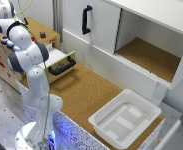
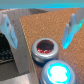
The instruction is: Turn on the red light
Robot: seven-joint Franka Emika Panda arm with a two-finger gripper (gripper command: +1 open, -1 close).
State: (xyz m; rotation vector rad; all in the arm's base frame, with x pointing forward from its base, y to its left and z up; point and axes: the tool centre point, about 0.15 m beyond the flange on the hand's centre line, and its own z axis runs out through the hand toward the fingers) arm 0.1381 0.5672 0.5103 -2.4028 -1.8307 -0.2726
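In the wrist view the red light [image 2: 44,48], a small dark-red dome in a grey ring, sits on the cork surface [image 2: 50,22]. It looks dark, with only small glints. Right beside it a pale blue-white round button [image 2: 56,71] glows brightly. My gripper [image 2: 40,45] is open and hangs above the red light, with one translucent finger [image 2: 11,32] on each side of it and nothing between them. In the exterior view my arm [image 1: 28,55] reaches to the upper left over a cork-topped cabinet [image 1: 36,27], and the fingers are hidden there.
A small dark spot [image 1: 42,34] lies on the cabinet top, too small to identify. A drawer with a black handle [image 1: 62,65] stands open below. A white tub [image 1: 123,117] rests on the cork counter. Behind it is a white cupboard with an open compartment [image 1: 146,55].
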